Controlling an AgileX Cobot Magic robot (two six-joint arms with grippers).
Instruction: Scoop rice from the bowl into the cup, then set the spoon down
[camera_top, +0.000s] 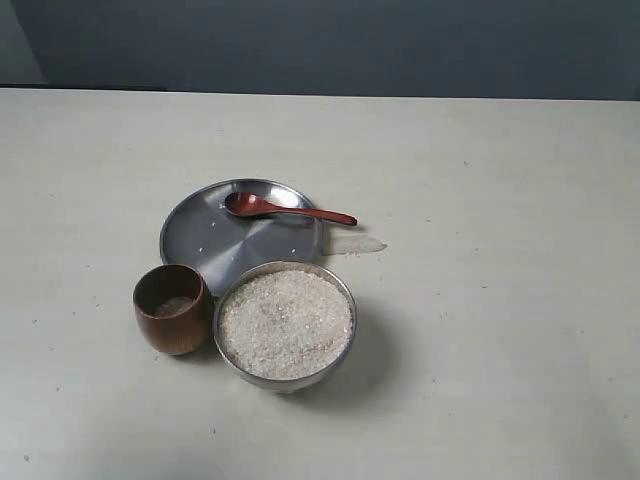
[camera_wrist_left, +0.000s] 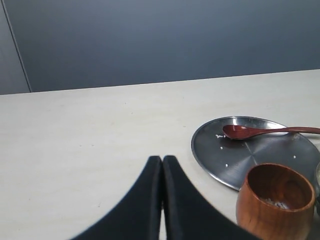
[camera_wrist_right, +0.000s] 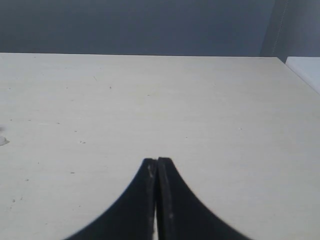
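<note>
High exterior; low wrists; shared spoon (camera_top: 290, 211)

We see a pale cream-white counter (camera_top: 500, 200) with faint specks, carrying three things set close together: a flat round steel plate (camera_top: 200, 235), a small dark-brown wooden cup (camera_top: 170, 335) and, just beside the cup, a round shiny steel bowl (camera_top: 283, 381) at the plate's near edge

Setting. A pale, off-white table (camera_top: 520, 400) with a matte, faintly speckled top fills most of the exterior view, and a plain dark blue-grey wall (camera_top: 330, 45) stands behind its far edge. Lighting is soft and even, casting only weak shadows on the table. In the left wrist view, a lighter grey panel (camera_wrist_left: 12, 55) adjoins the wall at one end.
</note>
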